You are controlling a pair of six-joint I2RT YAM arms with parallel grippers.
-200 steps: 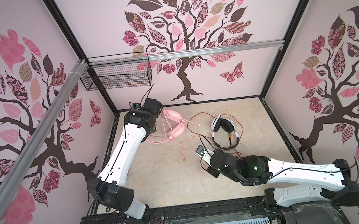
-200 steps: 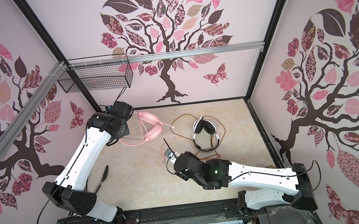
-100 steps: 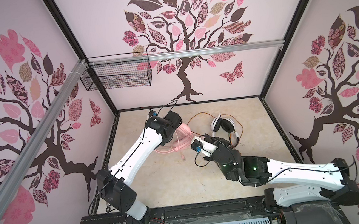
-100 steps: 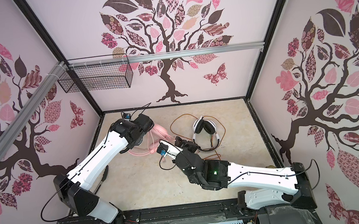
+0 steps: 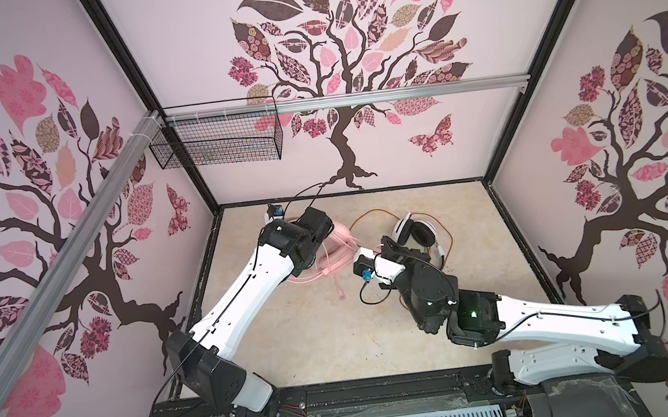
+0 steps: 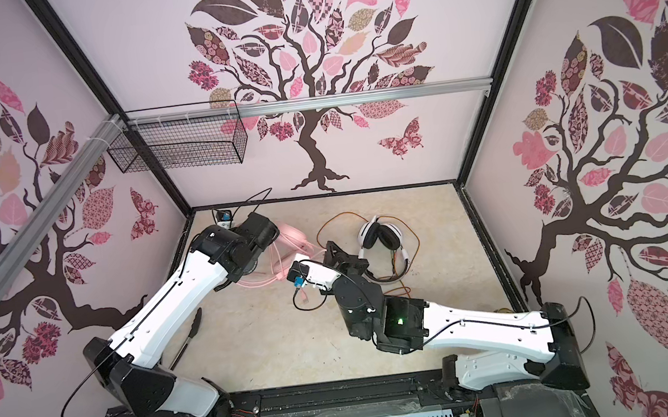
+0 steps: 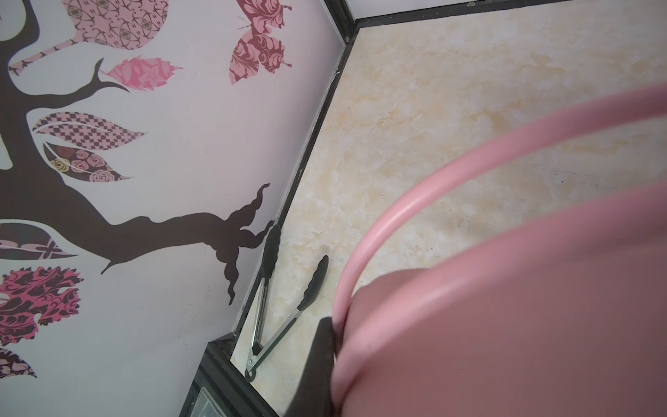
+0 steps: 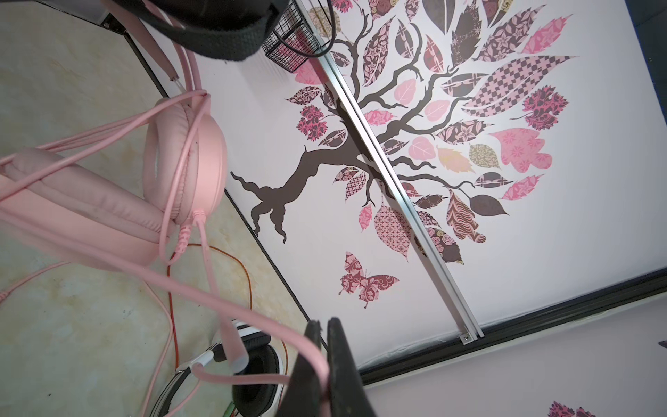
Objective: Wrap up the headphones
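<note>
left claw point(image 7: 335, 325) clamps the smooth curved headset band point(image 7: 397, 202), right claw point(image 8: 323, 325) pinches its thin pink cable point(image 8: 231, 307).

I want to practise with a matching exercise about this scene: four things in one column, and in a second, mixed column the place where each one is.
Things
1. thin pink cable
2. white over-ear headset with black ear pads
3. metal tongs with black tips
4. black wire basket

Places
A. hanging from the silver rail
B. pinched in the shut right gripper
C. lying on the beige table beside the left wall
D. lying on the table with orange cable looped around it

Pairs: 1-B, 2-D, 3-C, 4-A
</note>
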